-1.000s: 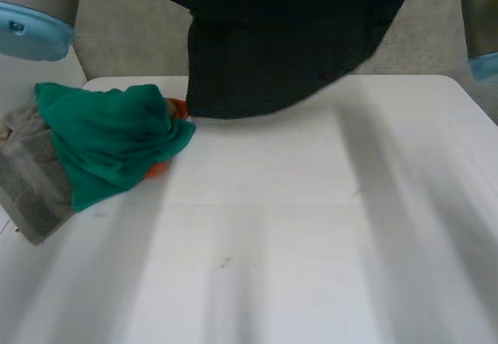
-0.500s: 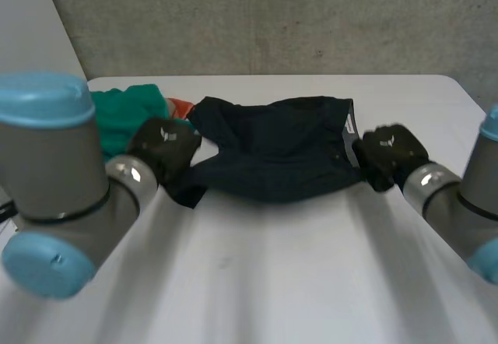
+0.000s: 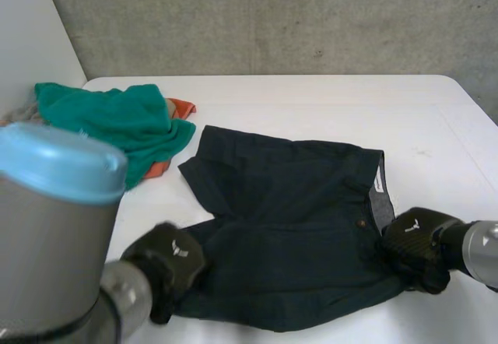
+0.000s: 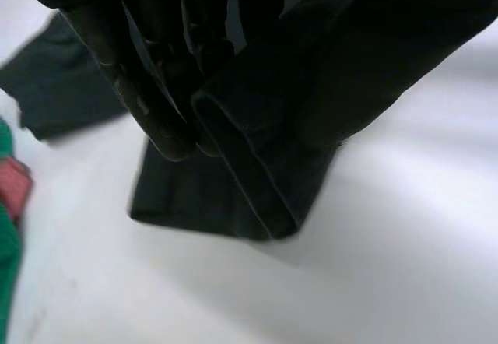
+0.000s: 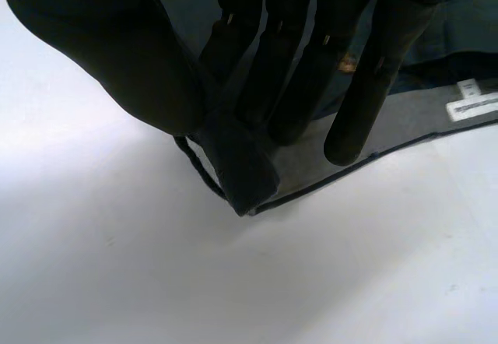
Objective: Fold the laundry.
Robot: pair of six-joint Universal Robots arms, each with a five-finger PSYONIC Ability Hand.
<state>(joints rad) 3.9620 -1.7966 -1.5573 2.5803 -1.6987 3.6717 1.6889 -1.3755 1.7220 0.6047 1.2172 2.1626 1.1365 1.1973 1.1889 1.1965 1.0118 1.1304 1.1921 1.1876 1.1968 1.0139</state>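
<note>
left hand (image 3: 166,260) clamps leg hem, right hand (image 3: 415,244) clamps waistband corner of dark navy cloth shorts (image 3: 288,219); just lowered from mid-air, flat betw them, ready to fold

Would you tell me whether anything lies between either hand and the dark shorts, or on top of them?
Nothing visible does. The left hand pinches a leg hem of the dark shorts, the right hand the waistband corner. The green cloth lies beside the far leg, not on the shorts.
</note>
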